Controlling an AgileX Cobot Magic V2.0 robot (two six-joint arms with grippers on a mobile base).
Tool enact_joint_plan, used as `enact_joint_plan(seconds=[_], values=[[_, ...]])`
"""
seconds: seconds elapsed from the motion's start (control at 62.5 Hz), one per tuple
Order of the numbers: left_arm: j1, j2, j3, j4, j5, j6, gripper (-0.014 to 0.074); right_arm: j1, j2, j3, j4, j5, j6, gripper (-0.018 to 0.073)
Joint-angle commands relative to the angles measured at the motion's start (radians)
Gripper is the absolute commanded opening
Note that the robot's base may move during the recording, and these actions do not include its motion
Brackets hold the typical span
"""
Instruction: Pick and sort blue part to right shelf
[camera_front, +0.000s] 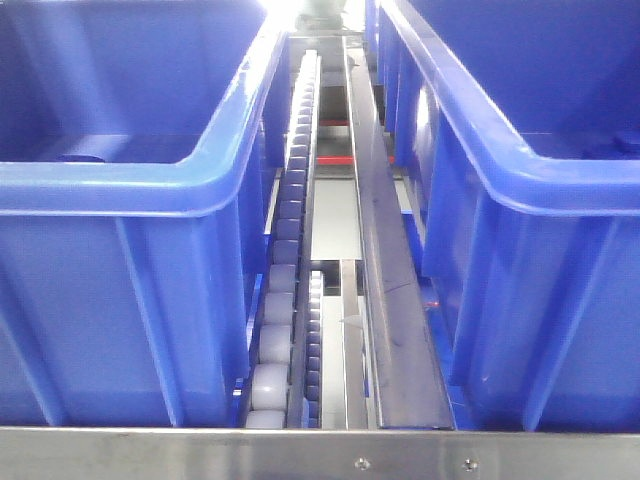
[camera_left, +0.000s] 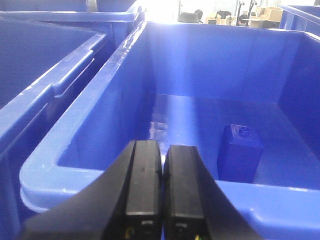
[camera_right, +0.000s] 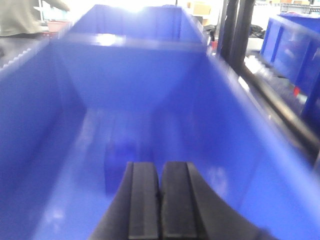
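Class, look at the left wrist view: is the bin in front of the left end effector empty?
No: a small blue block-shaped part stands on the floor of the blue bin.

1. A large blue bin (camera_front: 130, 230) is seen on the left of the front view, its near wall ribbed and its rim rounded.
2. A second blue bin (camera_front: 530, 250) is seen on the right, well apart from the first.
3. A steel front bar (camera_front: 320, 455) with two screw heads runs across the near edge.
4. Cardboard boxes (camera_left: 265, 14) are visible far beyond the bins in the left wrist view.
5. A person in a pale top (camera_right: 25, 17) is partly seen at the far left of the right wrist view, blurred.
6. More blue bins (camera_right: 295, 45) are stacked at the right.
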Motion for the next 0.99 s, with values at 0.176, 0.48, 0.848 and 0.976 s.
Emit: enact_joint_plan(seconds=[0.176, 0.48, 0.848, 0.976], values=[[0.000, -0.019, 0.027, -0.012, -0.041, -0.005, 0.0135, -0.004, -0.040, 0.066, 0.005, -0.149, -0.004, 0.0036], [0.000, -0.019, 0.027, -0.012, -0.041, -0.005, 0.0136, -0.004, -0.040, 0.066, 0.005, -0.155, -0.004, 0.0036], [0.000, -0.019, 0.027, -0.012, -0.041, -0.005, 0.0136, -0.004, -0.040, 0.066, 0.005, -0.155, -0.004, 0.0036], [0.000, -0.019, 0.027, -0.012, -0.041, -0.005, 0.0135, -0.004, -0.040, 0.066, 0.005, -0.155, -0.004, 0.0036]])
